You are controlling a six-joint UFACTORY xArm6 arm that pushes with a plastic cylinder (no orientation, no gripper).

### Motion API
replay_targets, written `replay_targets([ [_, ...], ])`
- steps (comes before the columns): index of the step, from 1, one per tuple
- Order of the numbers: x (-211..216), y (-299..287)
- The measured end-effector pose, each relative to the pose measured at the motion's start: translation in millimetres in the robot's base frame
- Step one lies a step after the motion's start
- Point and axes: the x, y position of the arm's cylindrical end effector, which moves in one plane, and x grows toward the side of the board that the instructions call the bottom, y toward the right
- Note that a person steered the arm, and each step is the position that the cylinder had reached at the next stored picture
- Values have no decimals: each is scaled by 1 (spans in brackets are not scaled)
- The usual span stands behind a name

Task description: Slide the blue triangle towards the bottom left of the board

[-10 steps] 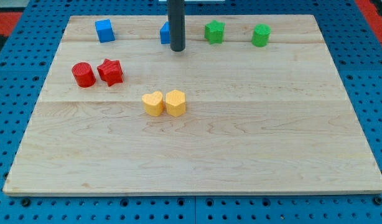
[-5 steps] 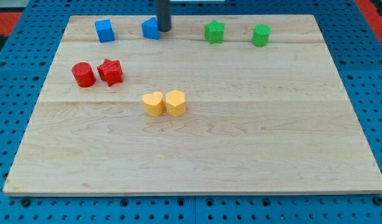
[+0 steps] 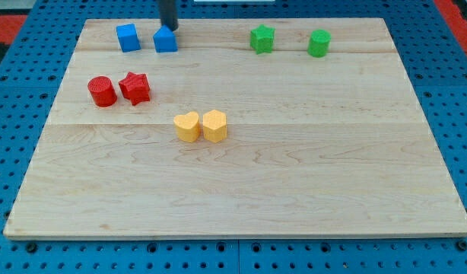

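Note:
The blue triangle [image 3: 165, 40] sits near the board's top edge, left of centre, close beside a blue cube [image 3: 128, 37] on its left. My tip [image 3: 169, 29] is at the triangle's top right side, touching or almost touching it. The rod rises out of the view's top.
A red cylinder [image 3: 102, 91] and a red star [image 3: 135, 87] sit at the left. A yellow heart [image 3: 187, 126] and a yellow hexagon [image 3: 214, 125] sit mid-board. A green star [image 3: 262, 38] and a green cylinder [image 3: 319, 43] sit at top right. The wooden board [image 3: 294, 175] lies on a blue pegboard.
My tip has moved left and towards the view's top, pushing the blue triangle left along the top edge until it sits close to the blue cube.

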Motion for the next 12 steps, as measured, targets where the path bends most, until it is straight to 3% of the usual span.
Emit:
replay_targets([
  [5,175,14],
  [8,286,-63],
  [10,256,-103],
  [12,294,-126],
])
